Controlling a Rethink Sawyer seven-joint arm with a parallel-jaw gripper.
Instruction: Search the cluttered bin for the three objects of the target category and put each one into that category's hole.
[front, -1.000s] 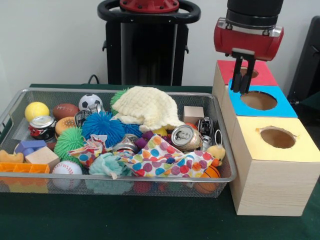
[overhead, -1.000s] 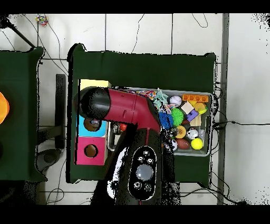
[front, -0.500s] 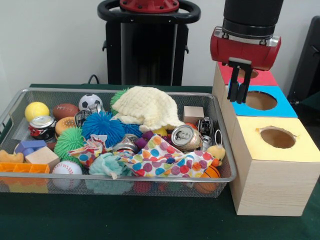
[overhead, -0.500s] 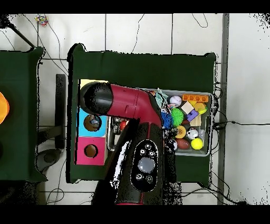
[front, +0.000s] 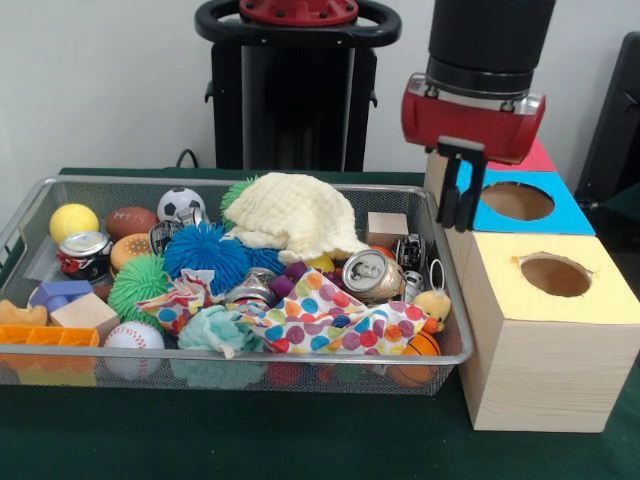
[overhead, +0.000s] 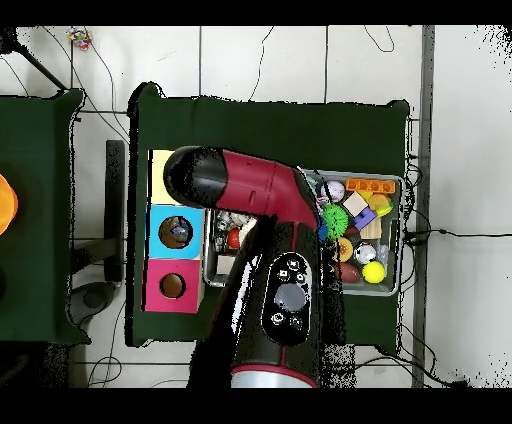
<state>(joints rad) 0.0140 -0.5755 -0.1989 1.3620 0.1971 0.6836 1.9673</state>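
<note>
One dark green surface (front: 250, 440) is carrying everything here, with a white wall behind it in the front view and pale floor tiles crossed by cables around it in the overhead view. At the left, a wire mesh bin (front: 30, 215) is sitting crammed with clutter: a yellow ball (front: 73, 221), a crushed can (front: 84, 252), a small football (front: 131, 220), a soccer ball (front: 181, 204), a baseball (front: 133, 338), a blue spiky ball (front: 207, 252), a cream knitted cloth (front: 297, 216), a polka-dot cloth (front: 330, 318), a second can (front: 372, 275) and a wooden cube (front: 386, 228). To the right, three wooden boxes are standing in a row beside the bin, each with a round hole on top: the yellow box (front: 545, 330) nearest, the blue box (front: 520, 205) behind it, the red box (front: 535, 157) farthest. The red and black arm (overhead: 255, 195) is reaching down, and its tool (front: 458, 198) is hanging over the bin's right rim, just beside the blue box, fingers pressed close together and holding nothing. Compared with a second ago, the tool is now sitting further left, off the blue hole and toward the bin.
</note>
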